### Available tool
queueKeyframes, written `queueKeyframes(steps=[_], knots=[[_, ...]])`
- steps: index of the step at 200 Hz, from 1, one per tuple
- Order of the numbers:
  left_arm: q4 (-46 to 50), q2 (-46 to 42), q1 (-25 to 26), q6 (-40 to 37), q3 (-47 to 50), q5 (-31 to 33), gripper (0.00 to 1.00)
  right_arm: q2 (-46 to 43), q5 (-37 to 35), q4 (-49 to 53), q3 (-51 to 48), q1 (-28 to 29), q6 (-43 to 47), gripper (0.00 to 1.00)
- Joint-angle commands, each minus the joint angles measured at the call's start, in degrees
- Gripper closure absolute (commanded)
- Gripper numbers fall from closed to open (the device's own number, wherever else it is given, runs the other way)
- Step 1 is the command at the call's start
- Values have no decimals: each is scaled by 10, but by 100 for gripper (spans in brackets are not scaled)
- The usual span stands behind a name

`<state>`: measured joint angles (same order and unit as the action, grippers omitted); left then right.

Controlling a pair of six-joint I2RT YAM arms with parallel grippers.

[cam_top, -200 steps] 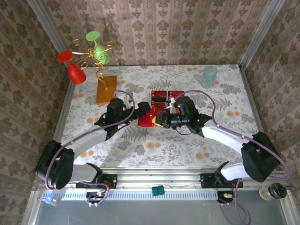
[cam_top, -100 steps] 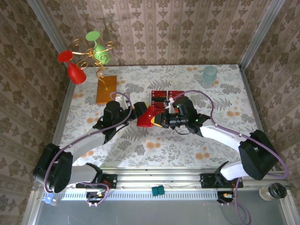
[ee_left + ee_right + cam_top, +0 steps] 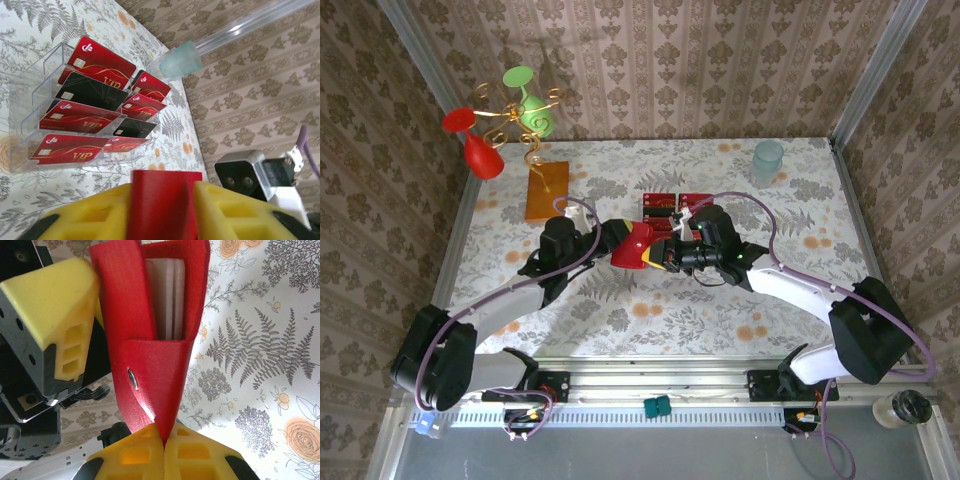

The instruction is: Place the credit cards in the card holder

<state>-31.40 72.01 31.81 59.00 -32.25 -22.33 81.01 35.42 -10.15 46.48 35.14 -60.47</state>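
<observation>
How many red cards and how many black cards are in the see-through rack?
Red cards: 6
Black cards: 2
Total: 8

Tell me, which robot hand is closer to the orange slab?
Left. In the top view the left gripper is a short way right of and below the orange slab. The right gripper is farther right, beyond the card holder it clamps.

The small bright-red folding card holder has stayed about where it was. The left gripper is closing around it, and the right gripper is clamped on it.
</observation>
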Motion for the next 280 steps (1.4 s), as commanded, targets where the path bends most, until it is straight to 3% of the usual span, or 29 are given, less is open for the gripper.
queueKeyframes(steps=[1,12,30,54,105,147,205,240,280], knots=[[-29,5,-1,-6,4,-17,86,10,13,-3,11,-3,2,100],[-30,7,-2,-4,4,-16,100,6,9,35,21,-13,21,84],[-31,7,0,4,4,-7,100,-26,-61,164,53,-22,97,63],[-18,0,9,7,2,22,100,-44,-173,312,109,-11,190,53],[15,-12,48,7,-8,99,100,14,-277,386,210,50,247,37],[12,-15,57,28,-7,123,100,69,-340,406,260,93,265,36],[-18,-13,64,53,1,130,100,121,-400,374,262,106,245,40],[-21,-16,69,56,2,130,100,115,-509,355,213,107,223,50],[-21,-28,72,59,3,132,100,85,-568,349,158,89,203,55]])
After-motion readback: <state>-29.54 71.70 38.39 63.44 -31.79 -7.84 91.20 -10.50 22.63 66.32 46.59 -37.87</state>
